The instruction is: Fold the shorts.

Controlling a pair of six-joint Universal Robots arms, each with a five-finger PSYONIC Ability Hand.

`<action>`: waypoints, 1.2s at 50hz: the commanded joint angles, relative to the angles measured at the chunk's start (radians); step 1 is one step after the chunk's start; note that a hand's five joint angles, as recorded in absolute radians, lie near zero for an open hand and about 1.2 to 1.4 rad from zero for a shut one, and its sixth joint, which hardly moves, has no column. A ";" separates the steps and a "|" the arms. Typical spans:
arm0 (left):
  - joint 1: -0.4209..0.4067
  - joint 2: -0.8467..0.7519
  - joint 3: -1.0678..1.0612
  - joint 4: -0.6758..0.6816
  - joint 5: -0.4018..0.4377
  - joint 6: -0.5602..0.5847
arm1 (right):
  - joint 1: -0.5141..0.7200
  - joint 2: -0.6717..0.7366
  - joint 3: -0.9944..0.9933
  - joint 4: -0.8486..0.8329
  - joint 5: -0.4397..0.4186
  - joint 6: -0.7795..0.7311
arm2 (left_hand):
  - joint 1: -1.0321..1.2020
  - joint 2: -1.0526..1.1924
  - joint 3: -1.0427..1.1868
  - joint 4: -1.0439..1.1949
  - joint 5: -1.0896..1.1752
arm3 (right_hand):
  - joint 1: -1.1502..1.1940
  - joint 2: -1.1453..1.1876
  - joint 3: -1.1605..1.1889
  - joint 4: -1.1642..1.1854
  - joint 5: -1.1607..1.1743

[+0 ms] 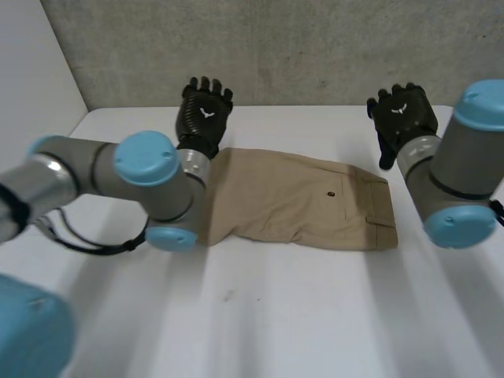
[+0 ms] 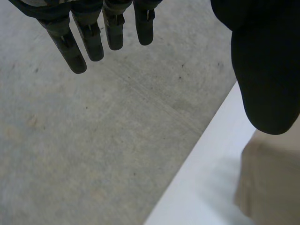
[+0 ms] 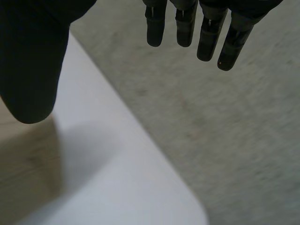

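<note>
Where we see the shorts [image 1: 299,197]: flat on the white tabletop [image 1: 276,315] between our hands, waistband toward our right.
Left hand [image 1: 203,114]: raised by the leg end, fingers [image 2: 89,40] straight, holding nothing.
Right hand [image 1: 403,114]: raised beyond the waistband, fingers [image 3: 185,28] straight, empty.

I can read no words, numbers or brand names from here. The one sign I see is a small white emblem [image 1: 206,113] on the back of the left hand [image 1: 197,126], and its twin on the right hand [image 1: 411,123]. Both are too small for me to make out any letters.
</note>
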 commanded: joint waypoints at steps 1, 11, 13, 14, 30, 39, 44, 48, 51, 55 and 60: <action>-0.001 0.318 -0.413 -0.026 0.005 -0.272 | -0.053 -0.080 0.126 0.285 -0.094 0.156 | 0.002 -0.012 -0.020 -0.009 -0.026 | -0.031 -0.052 -0.044 -0.066 -0.071; -0.007 0.481 -0.677 -0.087 0.007 -0.454 | -0.108 -0.069 0.312 0.168 -0.202 0.217 | 0.008 -0.006 -0.014 -0.003 -0.020 | 0.176 0.155 0.163 0.141 0.136; -0.006 0.481 -0.694 -0.087 0.005 -0.459 | -0.108 -0.048 0.318 0.133 -0.195 0.217 | 0.008 -0.006 -0.014 -0.003 -0.020 | 0.187 0.167 0.175 0.153 0.148; -0.006 0.480 -0.708 -0.087 0.001 -0.459 | -0.108 -0.037 0.317 0.124 -0.193 0.217 | 0.008 -0.006 -0.014 -0.003 -0.020 | 0.190 0.170 0.178 0.156 0.151; -0.006 0.486 -0.730 -0.087 -0.002 -0.454 | -0.139 0.028 0.312 0.018 -0.176 0.194 | 0.008 -0.006 -0.014 -0.003 -0.020 | 1.191 1.170 1.178 1.156 1.151; -0.004 0.518 -0.750 -0.087 -0.001 -0.456 | -0.230 -0.175 0.341 0.066 -0.169 -0.117 | 0.008 -0.006 -0.014 -0.003 -0.020 | 1.191 1.170 1.178 1.156 1.151; -0.004 0.532 -0.759 -0.087 -0.001 -0.454 | -0.238 -0.182 0.309 0.066 -0.147 -0.370 | 0.008 -0.006 -0.014 -0.003 -0.020 | 1.191 1.170 1.178 1.156 1.151; -0.004 0.533 -0.759 -0.085 -0.002 -0.454 | -0.157 -0.173 0.240 0.035 -0.133 -0.508 | 0.008 -0.006 -0.014 -0.003 -0.020 | 1.191 1.170 1.178 1.156 1.151; -0.006 0.533 -0.759 -0.084 -0.002 -0.454 | -0.021 -0.135 0.180 -0.003 -0.162 -0.542 | 0.008 -0.006 -0.014 -0.003 -0.020 | 1.191 1.170 1.178 1.156 1.151; -0.004 0.533 -0.756 -0.081 -0.002 -0.453 | 0.123 -0.054 0.125 -0.040 -0.264 -0.570 | 0.008 -0.006 -0.014 -0.003 -0.020 | 1.191 1.170 1.178 1.156 1.151; 0.000 0.533 -0.737 -0.081 -0.002 -0.454 | 0.229 0.054 0.109 -0.039 -0.455 -0.584 | 0.008 -0.006 -0.014 -0.003 -0.020 | 1.191 1.170 1.178 1.156 1.151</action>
